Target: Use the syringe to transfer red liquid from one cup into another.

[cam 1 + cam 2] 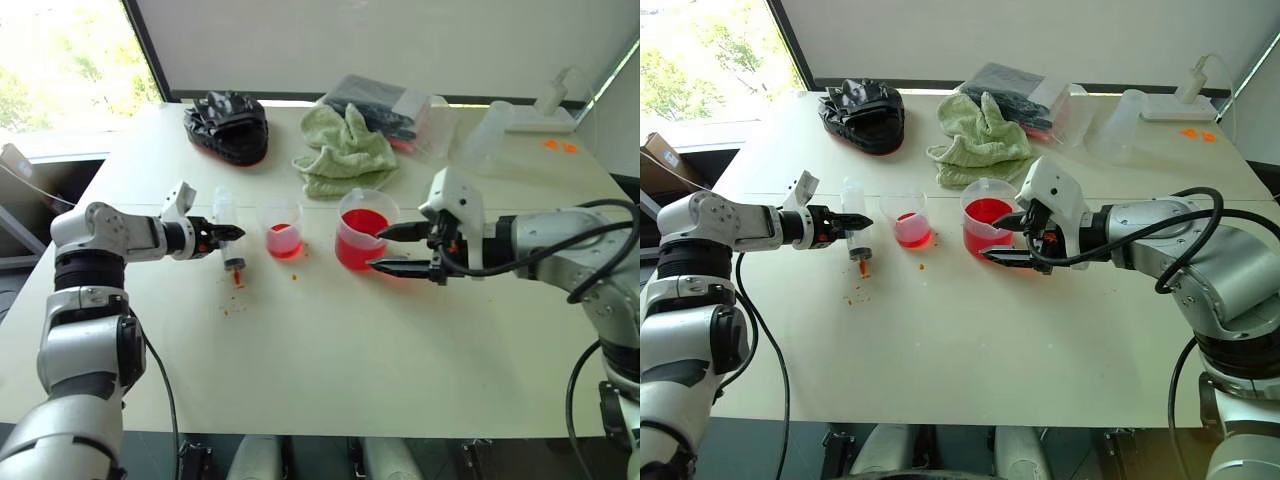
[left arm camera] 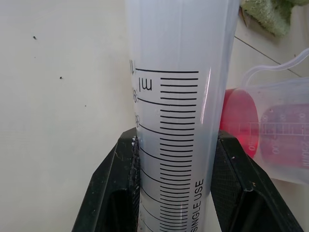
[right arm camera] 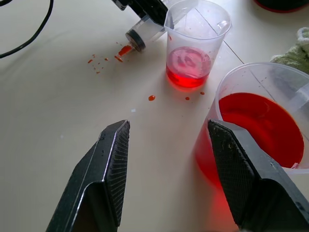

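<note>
My black fingers (image 2: 113, 193) clamp clear syringe (image 2: 181, 96), black scale marks, orange-red tip. Red liquid (image 3: 263, 125) in clear beaker (image 1: 365, 228). Pale green towel (image 1: 345, 150). Cream table (image 1: 330, 350).

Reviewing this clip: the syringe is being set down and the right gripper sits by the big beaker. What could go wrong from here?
The syringe tip rests on the table among red drops; more may leak out there. The right gripper, open, has a finger against the full beaker; a nudge could slosh or tip it. The left gripper clamps the syringe close to the small cup; letting go could knock it.
</note>
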`<action>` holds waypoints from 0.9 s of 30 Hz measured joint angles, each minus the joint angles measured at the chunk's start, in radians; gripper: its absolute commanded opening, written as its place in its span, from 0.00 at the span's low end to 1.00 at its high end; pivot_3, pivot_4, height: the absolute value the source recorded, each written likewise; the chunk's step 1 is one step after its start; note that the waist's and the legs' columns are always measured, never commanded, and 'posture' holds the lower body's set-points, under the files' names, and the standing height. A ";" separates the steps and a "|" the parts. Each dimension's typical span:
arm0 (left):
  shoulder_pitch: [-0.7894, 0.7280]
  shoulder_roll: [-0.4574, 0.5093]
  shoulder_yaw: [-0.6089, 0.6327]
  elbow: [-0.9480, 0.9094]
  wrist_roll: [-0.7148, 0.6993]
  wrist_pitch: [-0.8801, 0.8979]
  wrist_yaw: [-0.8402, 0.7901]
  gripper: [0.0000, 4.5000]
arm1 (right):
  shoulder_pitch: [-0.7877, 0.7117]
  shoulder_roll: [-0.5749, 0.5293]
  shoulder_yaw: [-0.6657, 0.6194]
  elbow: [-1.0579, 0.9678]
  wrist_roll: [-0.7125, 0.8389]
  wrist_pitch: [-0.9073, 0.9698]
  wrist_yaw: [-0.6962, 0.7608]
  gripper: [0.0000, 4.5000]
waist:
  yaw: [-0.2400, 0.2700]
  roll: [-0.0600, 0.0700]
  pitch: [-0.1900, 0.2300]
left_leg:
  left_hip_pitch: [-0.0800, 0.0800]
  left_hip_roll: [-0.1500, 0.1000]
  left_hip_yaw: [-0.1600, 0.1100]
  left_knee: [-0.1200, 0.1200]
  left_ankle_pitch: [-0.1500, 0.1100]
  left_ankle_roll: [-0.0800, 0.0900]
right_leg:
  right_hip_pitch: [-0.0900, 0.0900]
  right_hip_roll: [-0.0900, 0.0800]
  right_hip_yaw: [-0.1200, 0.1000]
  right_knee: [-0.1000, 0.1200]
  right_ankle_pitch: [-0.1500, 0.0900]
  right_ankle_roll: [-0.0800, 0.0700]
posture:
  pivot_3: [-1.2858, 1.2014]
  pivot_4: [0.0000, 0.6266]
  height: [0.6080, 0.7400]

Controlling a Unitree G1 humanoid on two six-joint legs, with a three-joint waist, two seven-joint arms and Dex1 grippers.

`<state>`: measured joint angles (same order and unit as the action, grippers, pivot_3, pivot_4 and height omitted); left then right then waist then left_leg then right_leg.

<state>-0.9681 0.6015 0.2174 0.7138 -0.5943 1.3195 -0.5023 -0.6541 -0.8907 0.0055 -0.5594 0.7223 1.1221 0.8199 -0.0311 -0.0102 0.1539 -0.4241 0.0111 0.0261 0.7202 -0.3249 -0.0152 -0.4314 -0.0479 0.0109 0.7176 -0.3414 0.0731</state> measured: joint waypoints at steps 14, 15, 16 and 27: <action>0.032 0.030 -0.026 -0.067 0.039 -0.013 -0.060 0.99 | 0.009 -0.021 0.002 0.005 -0.006 -0.027 0.008 0.59 | -0.009 0.000 0.000 | 0.004 0.001 0.001 -0.001 0.000 0.000 | 0.002 0.000 0.002 0.000 0.000 0.000 | 0.52 0.24 0.78; 0.037 0.035 -0.024 -0.071 0.039 -0.017 -0.063 0.99 | 0.008 -0.022 0.004 0.009 -0.009 -0.031 0.010 0.59 | -0.009 0.000 0.000 | 0.004 0.001 0.001 -0.001 0.000 0.000 | 0.002 0.000 0.002 0.000 0.000 0.000 | 0.52 0.24 0.78; 0.055 0.046 -0.021 -0.093 0.038 -0.026 -0.073 0.99 | 0.007 -0.022 0.011 0.017 -0.013 -0.041 0.014 0.59 | -0.011 0.000 0.000 | 0.004 0.001 0.001 -0.001 0.000 0.000 | 0.002 0.000 0.002 0.000 0.000 0.000 | 0.52 0.24 0.78; 0.217 0.185 0.034 -0.511 -0.030 -0.233 -0.324 0.99 | -0.039 -0.087 0.068 0.214 -0.115 -0.234 0.206 0.59 | 0.014 0.000 0.000 | 0.002 0.001 0.001 -0.001 0.000 0.000 | 0.001 0.000 0.002 -0.001 0.000 0.000 | 0.52 0.24 0.78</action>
<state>-0.7507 0.7863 0.2514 0.2029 -0.6242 1.0862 -0.8267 -0.6926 -0.9779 0.0737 -0.3450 0.6070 0.8878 1.0260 -0.0172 -0.0106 0.1539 -0.4224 0.0117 0.0276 0.7192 -0.3248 -0.0154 -0.4306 -0.0481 0.0126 0.7168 -0.3414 0.0731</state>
